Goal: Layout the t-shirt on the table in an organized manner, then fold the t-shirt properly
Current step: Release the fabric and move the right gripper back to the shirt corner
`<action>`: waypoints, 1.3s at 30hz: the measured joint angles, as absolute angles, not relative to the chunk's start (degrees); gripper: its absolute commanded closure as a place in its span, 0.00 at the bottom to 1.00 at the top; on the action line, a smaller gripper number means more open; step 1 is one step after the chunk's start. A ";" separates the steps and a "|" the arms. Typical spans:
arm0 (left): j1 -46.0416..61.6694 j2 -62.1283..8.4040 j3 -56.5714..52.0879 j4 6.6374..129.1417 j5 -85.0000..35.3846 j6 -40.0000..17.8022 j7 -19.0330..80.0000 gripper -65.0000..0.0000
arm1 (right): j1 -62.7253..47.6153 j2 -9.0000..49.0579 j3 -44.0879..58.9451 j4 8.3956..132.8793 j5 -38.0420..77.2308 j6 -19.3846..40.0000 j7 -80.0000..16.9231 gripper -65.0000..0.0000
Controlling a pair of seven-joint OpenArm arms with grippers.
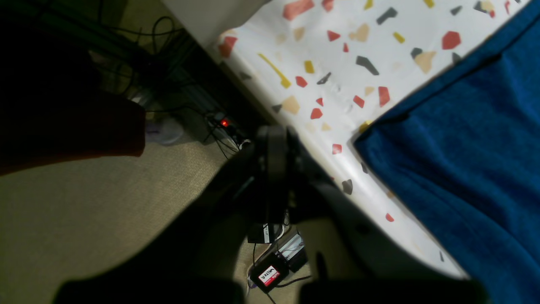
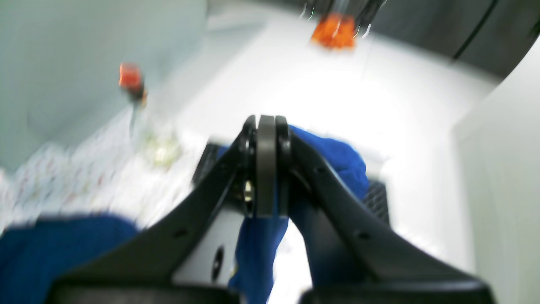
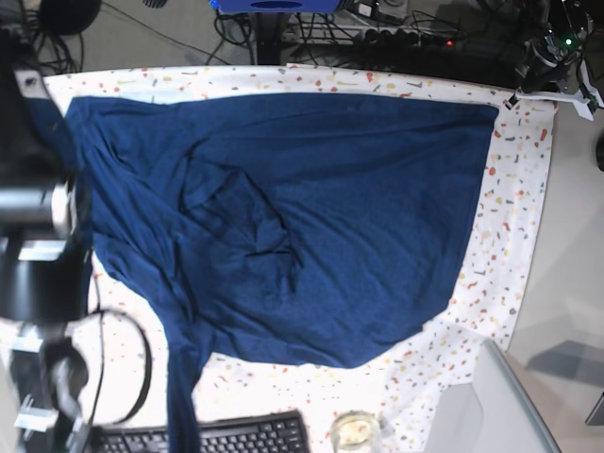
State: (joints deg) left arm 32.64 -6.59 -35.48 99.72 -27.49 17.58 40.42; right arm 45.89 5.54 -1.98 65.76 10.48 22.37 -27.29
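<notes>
The navy t-shirt [image 3: 311, 208] lies spread over most of the speckled table [image 3: 514, 236], with creases and a bunched fold near its middle. A narrow strip of the t-shirt [image 3: 181, 396] stretches down toward the keyboard. In the blurred right wrist view, my right gripper [image 2: 266, 169] is shut on the t-shirt [image 2: 257, 245], which hangs from between its fingers. My right arm [image 3: 33, 274] stands at the left edge of the base view. My left gripper [image 1: 274, 139] is shut and holds nothing, just off the table's edge [image 1: 337, 126], right of a t-shirt corner [image 1: 443, 160].
A black keyboard [image 3: 217, 436] and a small glass jar [image 3: 355, 432] sit at the table's near edge. A grey object [image 3: 491, 406] stands at the lower right. Cables and a power strip [image 1: 225, 124] lie on the floor beside the table.
</notes>
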 measured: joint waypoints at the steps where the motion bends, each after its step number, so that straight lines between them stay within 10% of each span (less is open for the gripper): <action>1: 32.73 -6.70 -34.72 99.72 -27.24 17.56 40.21 1.00 | 43.05 5.23 -2.00 67.33 10.41 22.44 -27.68 1.00; 14: 32.58 -6.57 -30.28 99.90 -27.62 17.37 40.56 1.00 | 24.18 -2.31 -12.36 62.15 10.39 22.20 -28.67 0.99; 21: 32.73 -6.48 -30.83 99.90 -27.70 8.84 40.32 1.00 | 25.34 -2.50 -12.10 68.03 10.28 22.11 -39.09 0.35; 29: 33.50 -1.26 -39.09 99.98 -27.49 -7.22 40.14 1.00 | 4.19 -2.35 1.93 103.13 10.37 22.17 -44.82 0.37; 36: 31.38 0.71 -46.57 101.21 -26.96 -16.36 40.56 1.00 | -7.73 -2.81 8.54 106.78 10.55 23.62 -44.73 0.37; 39: 28.53 0.34 -47.03 101.10 -27.09 -16.53 40.32 0.72 | -10.09 -2.37 11.33 106.80 10.26 29.95 -44.58 0.38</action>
State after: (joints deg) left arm 28.53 0.34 -47.03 101.10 -27.09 -16.53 40.32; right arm -10.09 -2.37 11.33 106.80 10.26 29.95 -44.58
